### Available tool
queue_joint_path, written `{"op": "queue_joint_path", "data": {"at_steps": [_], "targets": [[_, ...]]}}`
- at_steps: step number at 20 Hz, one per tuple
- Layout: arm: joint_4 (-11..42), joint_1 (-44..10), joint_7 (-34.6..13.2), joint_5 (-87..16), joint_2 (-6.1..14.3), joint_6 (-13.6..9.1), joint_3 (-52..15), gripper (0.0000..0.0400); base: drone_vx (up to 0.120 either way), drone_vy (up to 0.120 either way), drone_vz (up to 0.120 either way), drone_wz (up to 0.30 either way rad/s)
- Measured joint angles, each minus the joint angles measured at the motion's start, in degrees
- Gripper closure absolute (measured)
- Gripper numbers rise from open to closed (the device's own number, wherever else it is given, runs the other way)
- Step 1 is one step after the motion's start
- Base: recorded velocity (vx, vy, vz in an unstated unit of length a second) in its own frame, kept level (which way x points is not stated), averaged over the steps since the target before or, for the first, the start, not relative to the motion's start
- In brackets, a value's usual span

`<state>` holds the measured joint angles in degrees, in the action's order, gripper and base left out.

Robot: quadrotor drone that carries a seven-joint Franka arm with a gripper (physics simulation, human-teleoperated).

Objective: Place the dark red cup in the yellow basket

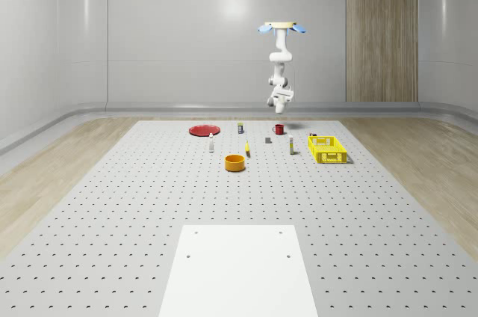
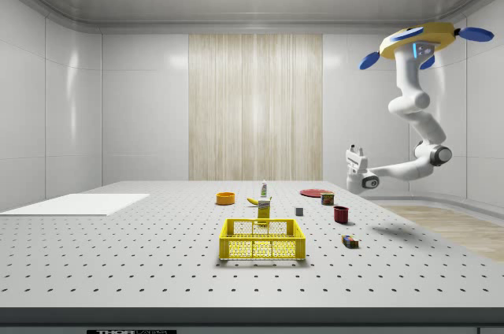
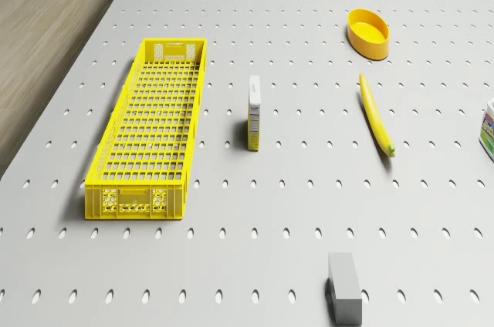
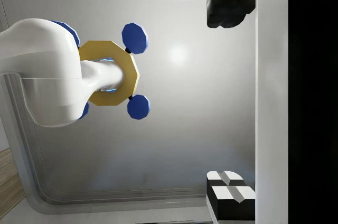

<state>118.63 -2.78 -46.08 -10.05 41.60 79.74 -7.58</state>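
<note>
Dark red cup [image 2: 341, 214] below the raised gripper [image 2: 356, 162].
The drone [image 2: 417, 41] is seen hovering high near the perforated floor's [image 1: 134, 205] far edge; the fingers [image 4: 229, 3] are held apart, empty, tilted upward; the yellow basket [image 2: 262, 240] lies aside.

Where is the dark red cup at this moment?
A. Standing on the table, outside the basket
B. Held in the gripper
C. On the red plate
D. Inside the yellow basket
A. The cup stands on the table, apart from the empty basket, while the gripper hangs in the air above it, under the hovering drone.
</note>
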Motion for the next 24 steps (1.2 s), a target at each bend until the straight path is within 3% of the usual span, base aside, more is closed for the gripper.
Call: {"op": "queue_joint_path", "data": {"at_steps": [7, 10, 13, 15, 18, 24], "targets": [[5.97, -4.87, -3.29, -21.38, 1.5, 1.07, -14.71, 0.0, 0.0, 0.0, -0.12, 0.0], [13.73, -9.0, -6.78, -37.88, 3.27, 1.88, -25.11, 0.0, 0.0, 0.0, -0.12, 0.0], [24.78, -14.98, -12.6, -57.36, 5.74, 1.91, -35.99, 0.0, 0.0, 0.0, -0.12, 0.0], [32.01, -20.24, -17.58, -69.95, 7.44, 0.75, -42.36, 0.0, 0.0, 0.0, -0.12, 0.0], [39.92, -29.44, -25.21, -85.09, 9.8, -2.75, -49.89, 0.0, 0.0, 0.0, -0.12, 0.0], [46.02, -44.84, -35.94, -99.73, 13.9, -9.86, -58.54, 0.0, 0.007, 0.0, -0.12, 0.0]]}}
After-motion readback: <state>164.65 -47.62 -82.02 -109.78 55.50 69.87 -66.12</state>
